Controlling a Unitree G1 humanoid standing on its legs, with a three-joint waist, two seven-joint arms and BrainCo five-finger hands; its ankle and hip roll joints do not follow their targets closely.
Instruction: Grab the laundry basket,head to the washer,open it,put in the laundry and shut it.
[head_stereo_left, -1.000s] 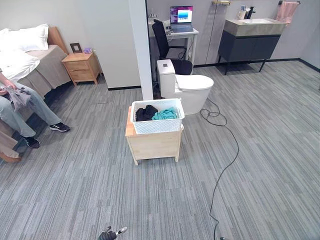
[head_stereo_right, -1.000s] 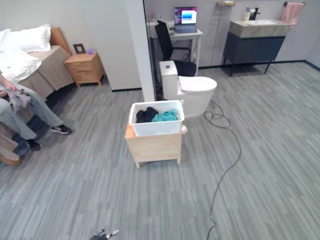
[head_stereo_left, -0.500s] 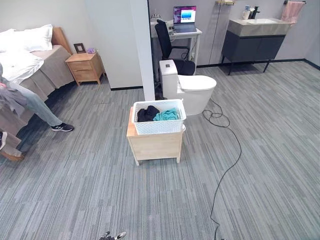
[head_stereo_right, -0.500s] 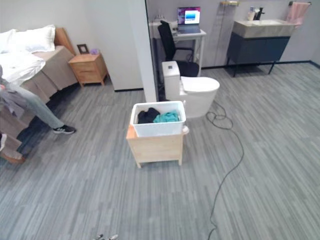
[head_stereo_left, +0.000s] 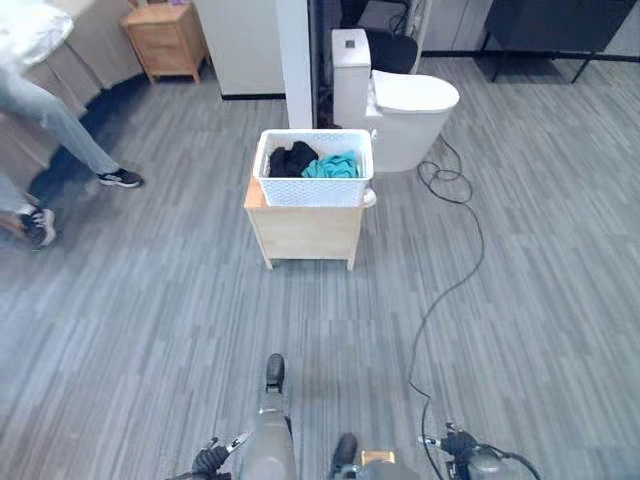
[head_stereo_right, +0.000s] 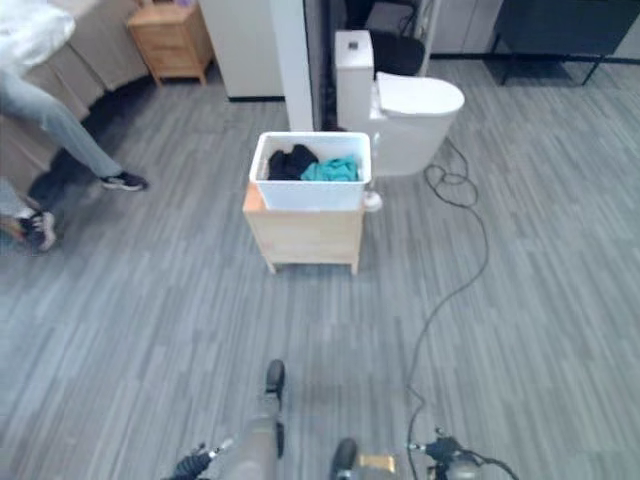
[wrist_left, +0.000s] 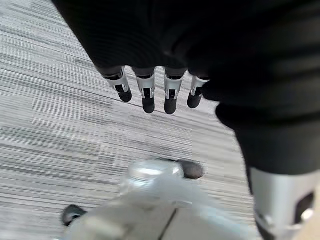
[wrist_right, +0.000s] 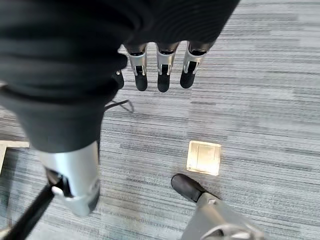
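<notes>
Laundry basket (head_stereo_left: 314, 168) sits on a small wooden stand (head_stereo_left: 304, 232), well ahead of both hands; left hand (wrist_left: 155, 87) and right hand (wrist_right: 162, 70) hang with fingers straight, holding nothing. Likely risks: the floor cable (head_stereo_left: 452, 290), nearer the right hand, fouling the approach. A lopsided grab could tip the basket off the stand.

The left hand (wrist_left: 150, 75) hung low at the robot's left side, its fingers (wrist_left: 148, 97) straight and relaxed, holding nothing, with the floor past them. The right hand (wrist_right: 150, 40) hung likewise at the right side, its fingers (wrist_right: 163, 77) straight in a row and empty, the thumb apart.
</notes>
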